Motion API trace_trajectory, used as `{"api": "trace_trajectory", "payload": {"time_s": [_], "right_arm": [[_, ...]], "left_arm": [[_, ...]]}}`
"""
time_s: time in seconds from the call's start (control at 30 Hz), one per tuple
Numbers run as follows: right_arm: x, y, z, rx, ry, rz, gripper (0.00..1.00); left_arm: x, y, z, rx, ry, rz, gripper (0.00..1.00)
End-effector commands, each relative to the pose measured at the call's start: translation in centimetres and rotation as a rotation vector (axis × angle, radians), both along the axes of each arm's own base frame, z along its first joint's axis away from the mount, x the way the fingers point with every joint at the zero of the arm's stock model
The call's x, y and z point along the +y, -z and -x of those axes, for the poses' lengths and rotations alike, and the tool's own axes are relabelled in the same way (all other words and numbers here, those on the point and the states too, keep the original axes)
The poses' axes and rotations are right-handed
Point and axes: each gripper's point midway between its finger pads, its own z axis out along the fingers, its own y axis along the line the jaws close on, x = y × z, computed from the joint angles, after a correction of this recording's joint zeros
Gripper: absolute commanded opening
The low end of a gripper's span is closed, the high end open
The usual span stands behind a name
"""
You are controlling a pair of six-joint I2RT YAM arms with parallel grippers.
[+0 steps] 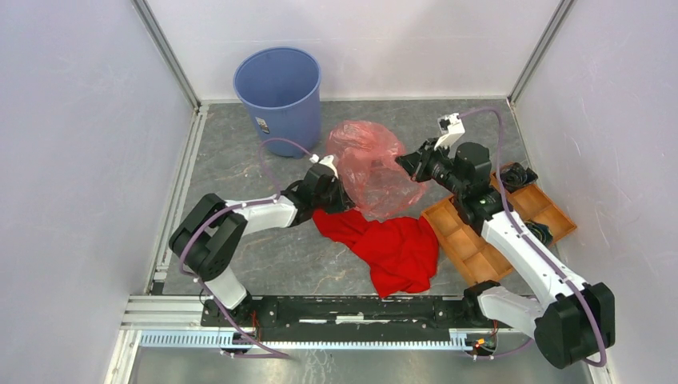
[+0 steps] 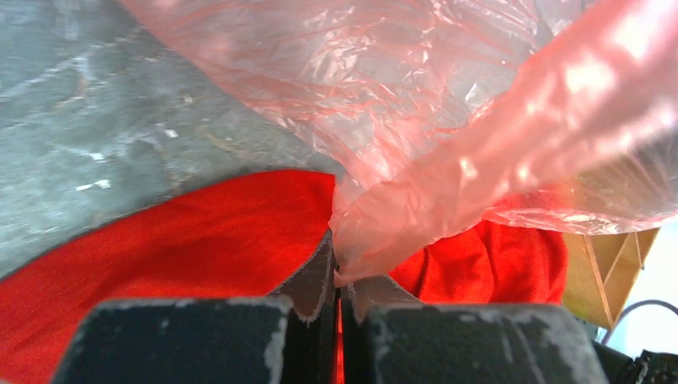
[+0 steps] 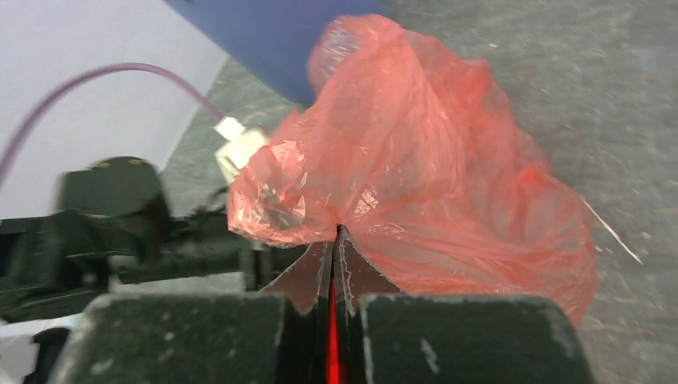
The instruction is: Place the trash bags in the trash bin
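A translucent red-orange trash bag (image 1: 372, 164) hangs crumpled over the grey table between my two grippers, just right of the blue trash bin (image 1: 278, 94). My left gripper (image 1: 340, 194) is shut on the bag's lower left edge; in the left wrist view the film (image 2: 416, 120) runs up from the closed fingertips (image 2: 340, 272). My right gripper (image 1: 406, 164) is shut on the bag's right edge; in the right wrist view the bag (image 3: 432, 176) billows beyond the closed jaws (image 3: 337, 236), with the bin's wall (image 3: 272, 32) behind.
An opaque red cloth (image 1: 392, 244) lies on the table under and in front of the bag, also seen in the left wrist view (image 2: 200, 232). An orange-brown compartment tray (image 1: 472, 232) sits at the right under my right arm. White walls enclose the table.
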Motion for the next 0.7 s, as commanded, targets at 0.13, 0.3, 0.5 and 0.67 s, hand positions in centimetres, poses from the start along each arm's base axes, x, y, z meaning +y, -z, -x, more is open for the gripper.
{"api": "trace_trajectory", "payload": {"time_s": [0.13,0.3,0.5,0.67], "right_arm": [[-4.7,3.3,-3.9,0.013,0.224,0.169,0.0],[-5.6,-9.0,-7.2,-0.16,0.235,0.161,0.0],[-6.0,-24.4,-1.1,-0.551,0.192,0.081,0.0],[-5.8,-21.6,2.3,-0.647,0.138,0.059,0.0]], "left_arm": [[3.2,-8.9,-6.9,-0.143,-0.155,-0.025,0.02],[2.6,-26.4,-11.5,-0.379,-0.157,0.046,0.02],[3.9,-45.3,-4.3,-0.749,-0.053,0.275,0.02],[6.9,-42.8,-0.7,-0.784,-0.089,0.282,0.02]]}}
